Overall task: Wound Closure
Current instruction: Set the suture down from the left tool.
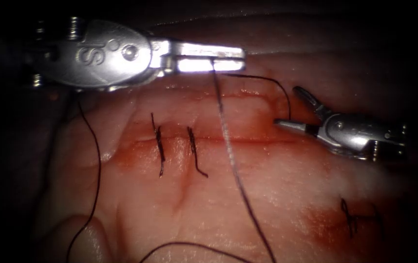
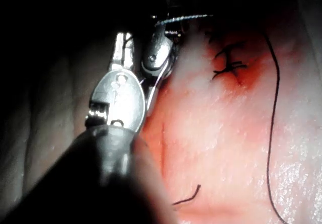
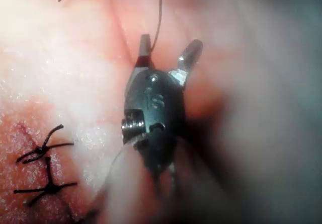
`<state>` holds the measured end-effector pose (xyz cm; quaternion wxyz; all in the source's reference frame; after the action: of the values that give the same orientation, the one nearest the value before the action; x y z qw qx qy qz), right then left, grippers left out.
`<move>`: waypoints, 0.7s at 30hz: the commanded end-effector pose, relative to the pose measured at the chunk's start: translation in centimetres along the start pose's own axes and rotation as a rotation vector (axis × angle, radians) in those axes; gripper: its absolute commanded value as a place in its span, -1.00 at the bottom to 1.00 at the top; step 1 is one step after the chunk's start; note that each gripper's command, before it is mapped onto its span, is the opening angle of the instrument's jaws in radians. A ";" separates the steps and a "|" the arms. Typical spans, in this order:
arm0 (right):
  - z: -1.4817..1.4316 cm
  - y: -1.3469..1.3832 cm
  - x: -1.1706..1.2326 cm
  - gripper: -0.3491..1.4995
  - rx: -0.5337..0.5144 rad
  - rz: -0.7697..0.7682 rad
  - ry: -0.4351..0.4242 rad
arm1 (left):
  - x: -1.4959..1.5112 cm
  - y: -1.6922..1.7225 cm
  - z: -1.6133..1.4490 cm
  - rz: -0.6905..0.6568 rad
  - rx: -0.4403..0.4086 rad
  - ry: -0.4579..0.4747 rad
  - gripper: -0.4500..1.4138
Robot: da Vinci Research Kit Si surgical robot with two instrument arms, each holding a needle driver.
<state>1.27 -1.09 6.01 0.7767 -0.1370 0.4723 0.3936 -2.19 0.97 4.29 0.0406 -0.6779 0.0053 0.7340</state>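
above the cut (image 1: pixel 209 139), on the far side of the tissue (image 1: pixel 277 195), the left tool (image 1: pixel 209 57) has its fingers pressed together, pinching the thread (image 1: pixel 233 170), which hangs slack down across the cut toward the viewer. to do this well, i judge, keep any tension steady and in line with the stitch so the tissue doesn't tear. the right tool (image 1: pixel 294 107) sits at the cut's right end, fingers spread, holding nothing; a thin loop of thread arcs just beside them. two stitches (image 1: pixel 175 146) lie left. i cannot make out the needle.
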 end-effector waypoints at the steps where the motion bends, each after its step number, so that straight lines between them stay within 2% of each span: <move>1: -0.13 0.20 -0.06 0.80 -0.026 -0.010 -0.005 | -0.09 -0.05 0.14 0.003 0.009 -0.003 -1.00; 8: -0.56 0.70 -0.04 0.78 -0.106 -0.009 0.001 | -0.60 -0.32 0.72 0.020 0.038 -0.042 -1.00; 16: -0.75 0.86 -0.05 0.74 -0.164 -0.022 -0.024 | -1.31 -0.48 1.51 0.057 0.049 -0.120 -1.00; 21: -0.78 0.95 -0.02 0.74 -0.164 -0.020 -0.022 | -1.71 -0.47 1.96 0.052 0.028 -0.126 -1.00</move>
<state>0.01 -0.91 5.72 0.7715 -0.2024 0.4280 0.4250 -3.99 1.44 6.21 0.0302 -0.6261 0.0298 0.7786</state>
